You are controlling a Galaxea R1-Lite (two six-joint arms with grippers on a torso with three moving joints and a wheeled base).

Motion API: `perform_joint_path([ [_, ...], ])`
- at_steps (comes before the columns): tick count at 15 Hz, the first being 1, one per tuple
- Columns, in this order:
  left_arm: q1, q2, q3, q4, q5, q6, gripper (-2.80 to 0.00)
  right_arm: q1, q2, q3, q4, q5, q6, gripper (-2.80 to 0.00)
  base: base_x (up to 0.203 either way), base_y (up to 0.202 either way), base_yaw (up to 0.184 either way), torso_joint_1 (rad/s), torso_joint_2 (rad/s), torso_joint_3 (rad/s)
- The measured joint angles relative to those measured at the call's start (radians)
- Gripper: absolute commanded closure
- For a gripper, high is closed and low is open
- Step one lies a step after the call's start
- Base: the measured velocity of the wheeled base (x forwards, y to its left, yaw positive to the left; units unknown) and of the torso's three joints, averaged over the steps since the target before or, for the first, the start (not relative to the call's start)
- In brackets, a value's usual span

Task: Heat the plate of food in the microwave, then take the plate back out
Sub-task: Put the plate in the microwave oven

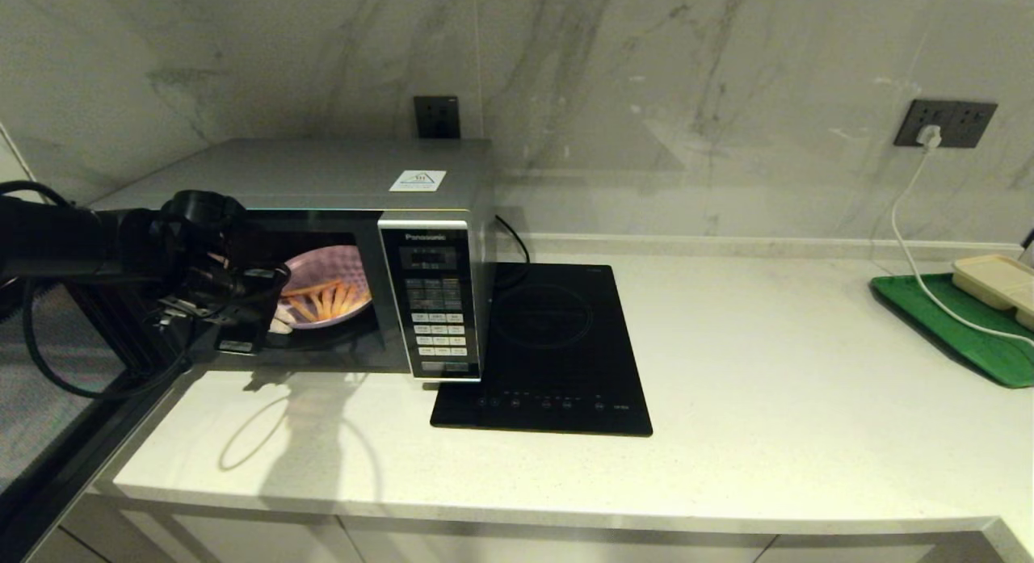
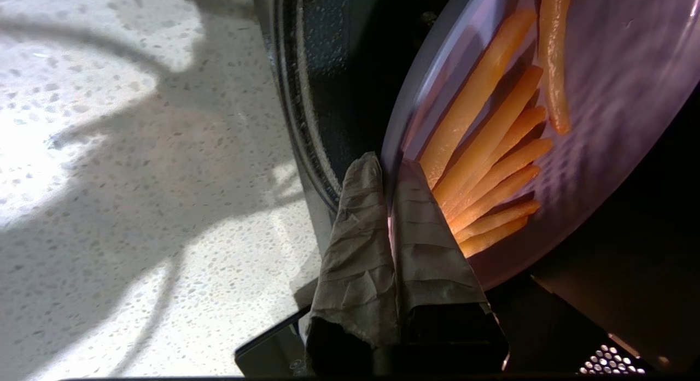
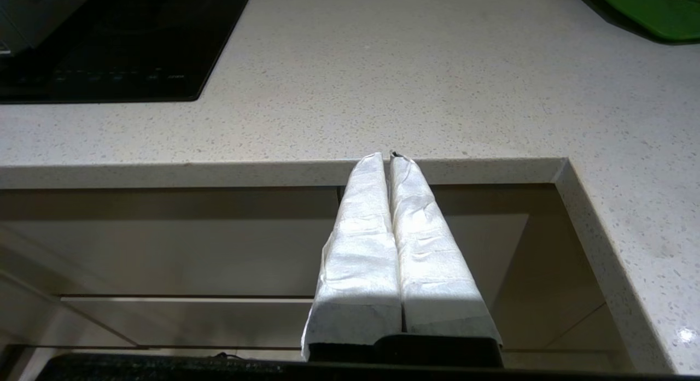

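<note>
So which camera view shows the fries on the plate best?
The left wrist view: the fries fill it, lying on the plate of food. The head view shows them small inside the microwave; the right wrist view shows none.

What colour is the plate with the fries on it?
The plate is light purple, a lilac shade. It shows best in the left wrist view.

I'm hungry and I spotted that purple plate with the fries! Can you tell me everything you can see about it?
The plate of food is round, shallow and lilac-purple, and looks like dimpled plastic. A handful of thin orange-yellow fries lie side by side on it. It sits tilted in the lit opening of the microwave, whose door stands open. The left gripper is shut on its rim, one padded finger under the edge and one on top, right beside the fries.
</note>
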Motion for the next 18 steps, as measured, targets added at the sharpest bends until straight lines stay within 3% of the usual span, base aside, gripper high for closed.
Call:
perform_joint_path([
  [2,0.01,0.004,0.0,-0.021,-0.035,0.007,0.0,0.0,0.0,0.0,0.0,0.0,0.0,0.0,0.0,0.0,0.0,0.0,0.0,0.0],
  [10,0.052,0.0,0.002,-0.021,-0.032,0.015,0.0,0.0,0.0,0.0,0.0,0.0,0.0,0.0,0.0,0.0,0.0,0.0,0.0,0.0],
  [18,0.06,-0.05,0.013,0.071,-0.039,0.007,0.0,0.0,0.0,0.0,0.0,-0.001,0.0,0.0,0.0,0.0,0.0,0.0,0.0,0.0],
])
